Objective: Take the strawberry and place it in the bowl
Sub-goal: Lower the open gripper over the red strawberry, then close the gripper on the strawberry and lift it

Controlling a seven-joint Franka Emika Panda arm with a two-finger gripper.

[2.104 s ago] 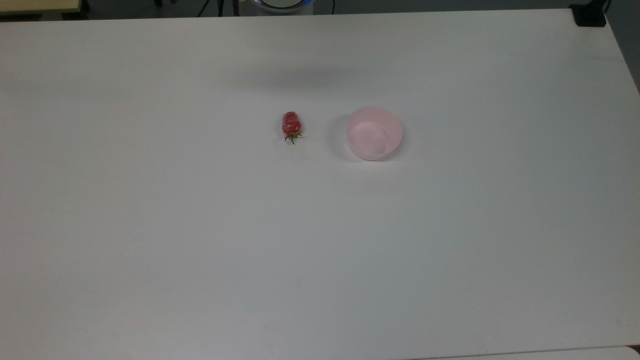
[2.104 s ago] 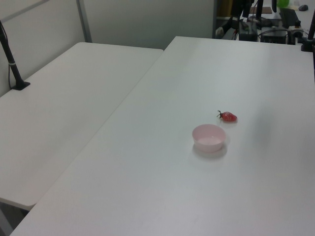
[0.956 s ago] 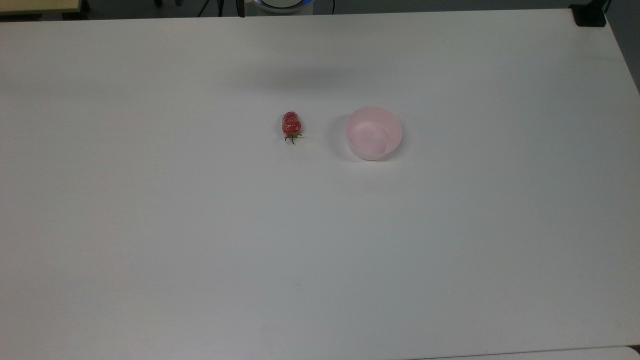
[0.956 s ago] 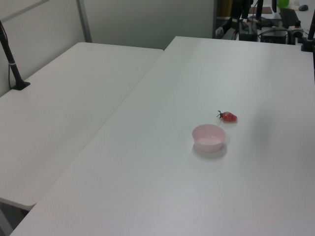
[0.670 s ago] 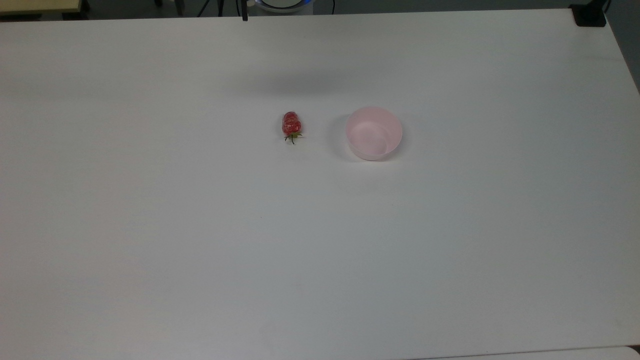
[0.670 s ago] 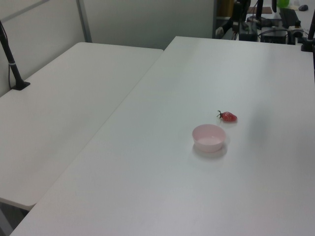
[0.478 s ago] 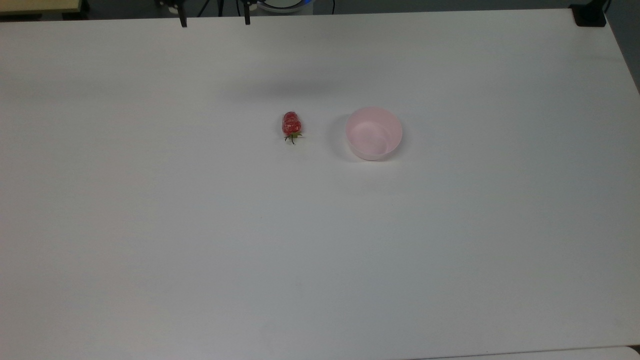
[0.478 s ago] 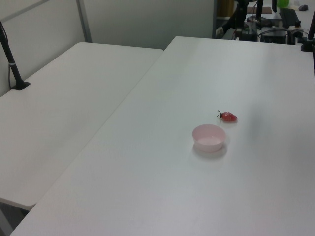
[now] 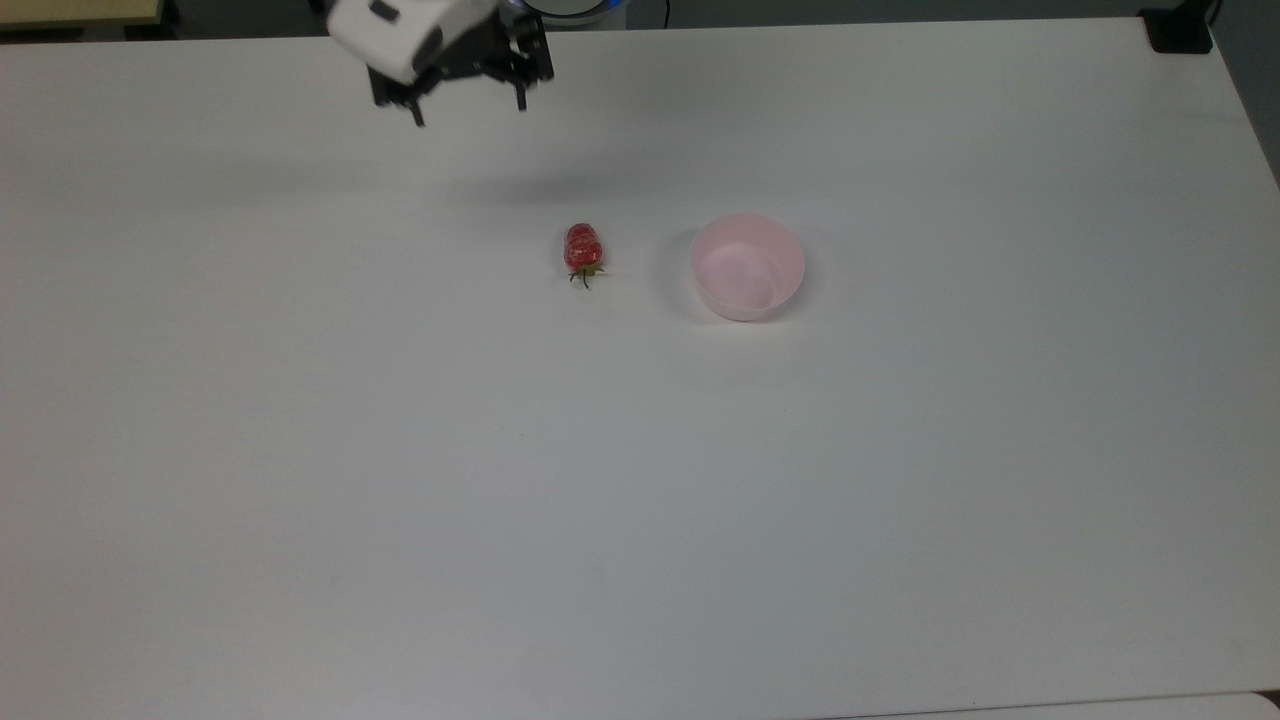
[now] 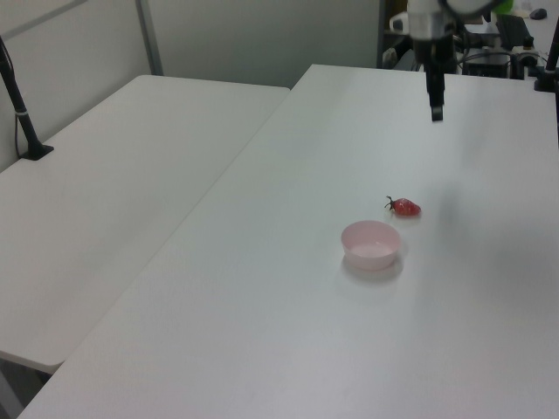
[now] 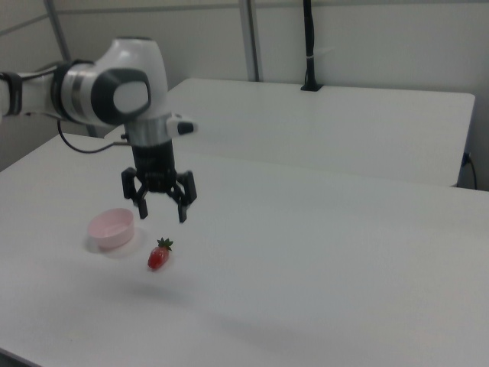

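The small red strawberry (image 9: 583,249) (image 10: 405,207) (image 11: 159,256) lies on the white table with its green cap toward the top view's bottom. To its right in the top view stands the pale pink bowl (image 9: 748,266) (image 10: 371,243) (image 11: 111,228), with nothing in it. My gripper (image 9: 468,110) (image 10: 436,111) (image 11: 162,212) hangs in the air above the table, open, with nothing between its fingers. In the top view it is up and to the left of the strawberry; in the right view it hovers just above it.
The white table (image 9: 640,480) carries nothing else. A second white table (image 10: 105,192) adjoins it on the left view's left. A black post (image 10: 22,109) stands there. A black block (image 9: 1178,30) sits at the top view's upper right corner.
My arm has come into the views from the table's far edge. The gripper has moved out over the table toward the strawberry. Strawberry and bowl have stayed put.
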